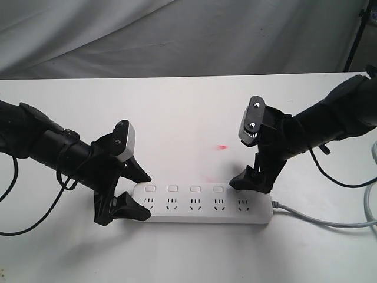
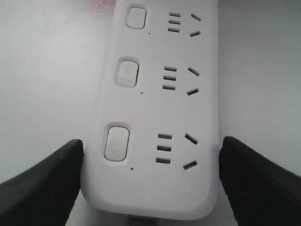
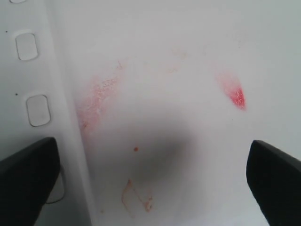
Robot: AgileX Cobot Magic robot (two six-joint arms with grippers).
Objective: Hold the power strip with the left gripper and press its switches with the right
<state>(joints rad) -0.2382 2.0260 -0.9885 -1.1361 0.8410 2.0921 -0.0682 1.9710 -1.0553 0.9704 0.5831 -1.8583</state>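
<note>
fingers (image 2: 42, 188) of the left gripper (image 1: 143, 196) are clamping both long edges of the power strip (image 1: 206, 213), which is lying flat on the white surface (image 1: 177, 118), so the hold is looking done. the right gripper (image 3: 150, 181) is hanging spread wide, one finger hovering over the end one of the switches (image 1: 195, 189); the pressing is seemingly waiting to be done. no readable writing is showing.

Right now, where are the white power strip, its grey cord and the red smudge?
Long white plastic power strip (image 1: 203, 215): exterior view, front face.
Grey cord (image 1: 318, 219): exterior view, middle stretch.
Red smudge (image 1: 222, 147): exterior view, its centre.
</note>
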